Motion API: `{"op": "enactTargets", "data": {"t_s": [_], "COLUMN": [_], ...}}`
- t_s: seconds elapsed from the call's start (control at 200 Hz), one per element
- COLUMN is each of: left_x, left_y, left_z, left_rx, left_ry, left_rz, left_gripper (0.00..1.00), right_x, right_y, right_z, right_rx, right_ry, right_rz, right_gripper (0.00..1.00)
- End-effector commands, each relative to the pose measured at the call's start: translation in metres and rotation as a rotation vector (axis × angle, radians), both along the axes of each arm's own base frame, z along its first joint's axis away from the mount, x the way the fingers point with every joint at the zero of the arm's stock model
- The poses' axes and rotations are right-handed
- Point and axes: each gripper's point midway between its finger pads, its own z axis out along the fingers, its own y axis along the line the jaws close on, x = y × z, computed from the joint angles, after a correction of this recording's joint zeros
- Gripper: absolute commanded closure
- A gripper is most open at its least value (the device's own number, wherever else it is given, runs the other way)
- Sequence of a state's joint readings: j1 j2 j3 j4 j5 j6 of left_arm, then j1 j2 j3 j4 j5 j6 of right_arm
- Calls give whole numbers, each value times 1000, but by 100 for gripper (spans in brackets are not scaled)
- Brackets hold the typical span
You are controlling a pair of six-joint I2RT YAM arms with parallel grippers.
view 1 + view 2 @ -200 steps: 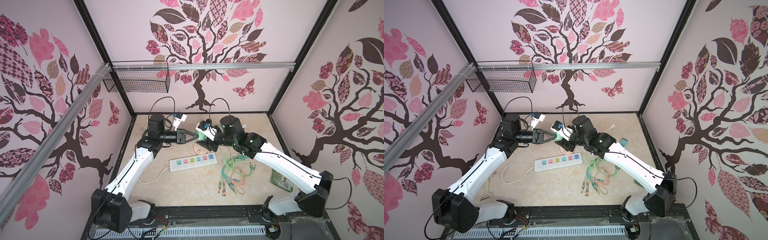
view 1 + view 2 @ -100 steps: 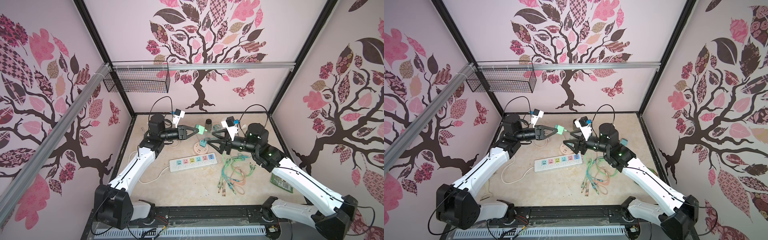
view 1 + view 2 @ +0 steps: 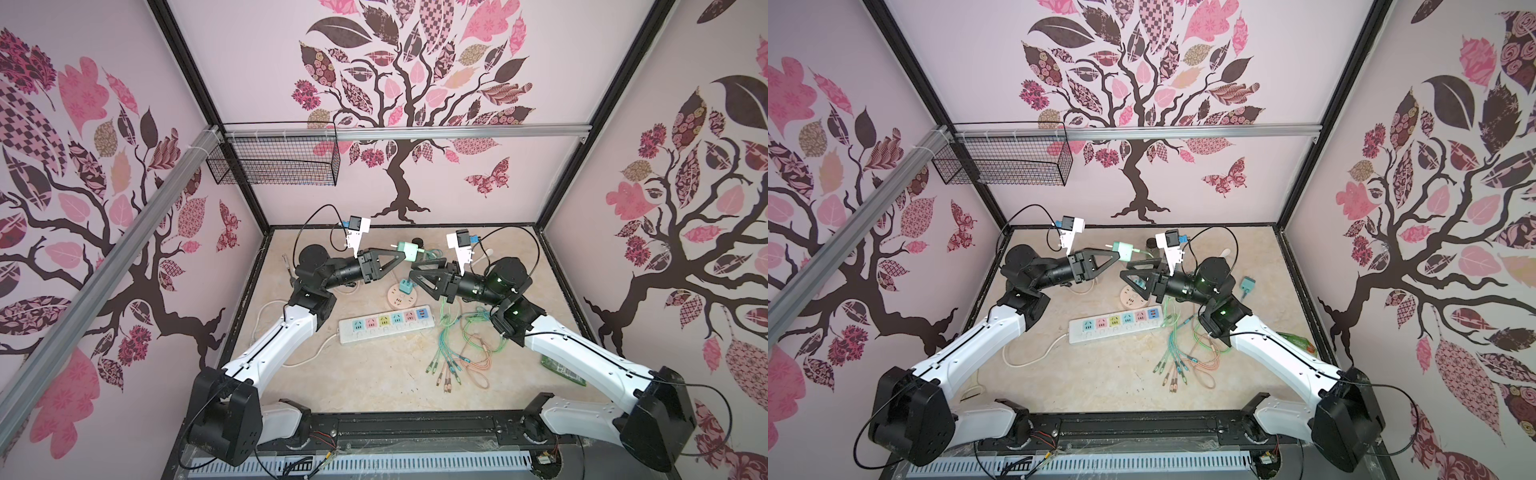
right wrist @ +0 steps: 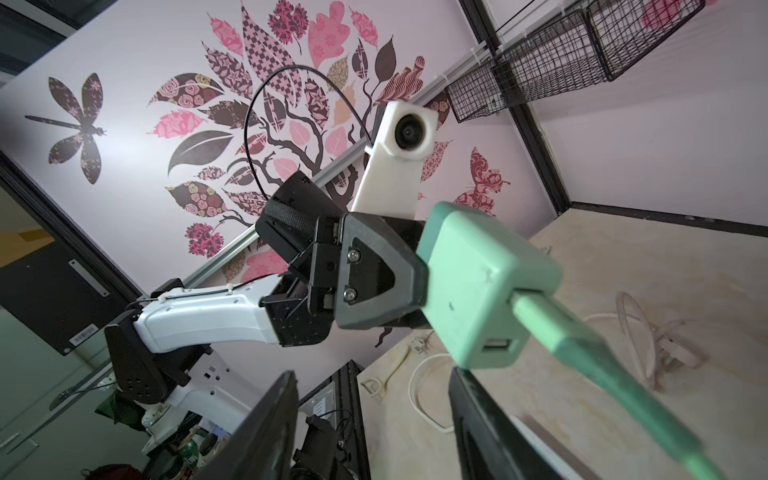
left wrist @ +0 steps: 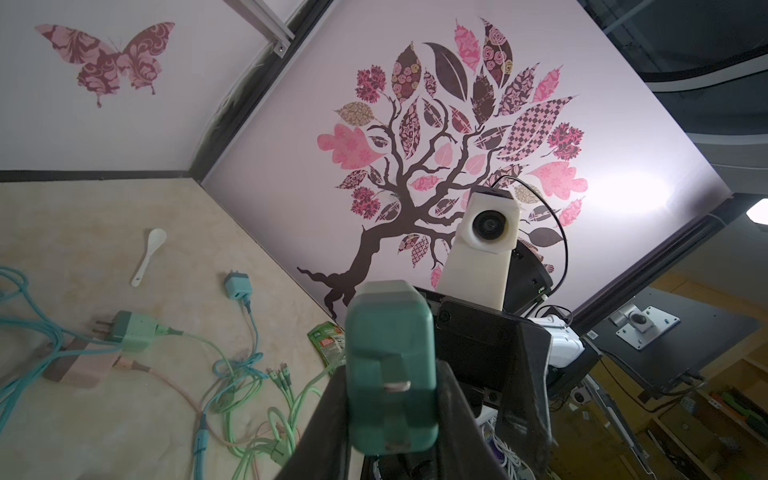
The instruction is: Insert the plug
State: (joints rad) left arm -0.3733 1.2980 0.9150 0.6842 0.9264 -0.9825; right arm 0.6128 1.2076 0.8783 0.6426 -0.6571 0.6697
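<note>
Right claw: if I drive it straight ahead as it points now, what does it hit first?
Probably the green plug held in the left claw: it sits just ahead of the open right claw, a little off centre, its cable trailing back past one finger. Depth is unclear.

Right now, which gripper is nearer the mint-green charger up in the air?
Left. The left gripper clamps the mint-green charger; the right gripper is open just beside it.

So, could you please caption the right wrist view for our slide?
Left end effector holding the mint-green plug adapter aloft, its green cable plugged in.
</note>
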Motion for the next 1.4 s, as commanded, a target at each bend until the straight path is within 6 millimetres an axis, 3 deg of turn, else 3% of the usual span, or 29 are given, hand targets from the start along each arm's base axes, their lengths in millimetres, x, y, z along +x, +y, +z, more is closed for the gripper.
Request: {"op": "enactTargets", "data": {"t_s": [0.0,0.215,0.6,1.395], "left_x": [-10,-16,-27,-20], "left_y": [7,10,9,1], "left_z": [22,32,35,17], "left_rx": [-98,-183,-202,-182], "left_ry": [-76,-84,-108,-86], "left_rz": [11,-18,-37,-40], "left_gripper": [100,100,100,100], "right_x": [7,12,20,26], "right_y": [-7,-14,-5,10], "right_z": [17,22,44,57], "right_rx": [81,123,179,195], "right_ry": [-10,-6,-44,-47], "right_rz": [-25,-36,4,87], "right_gripper": [39,41,45,65]}}
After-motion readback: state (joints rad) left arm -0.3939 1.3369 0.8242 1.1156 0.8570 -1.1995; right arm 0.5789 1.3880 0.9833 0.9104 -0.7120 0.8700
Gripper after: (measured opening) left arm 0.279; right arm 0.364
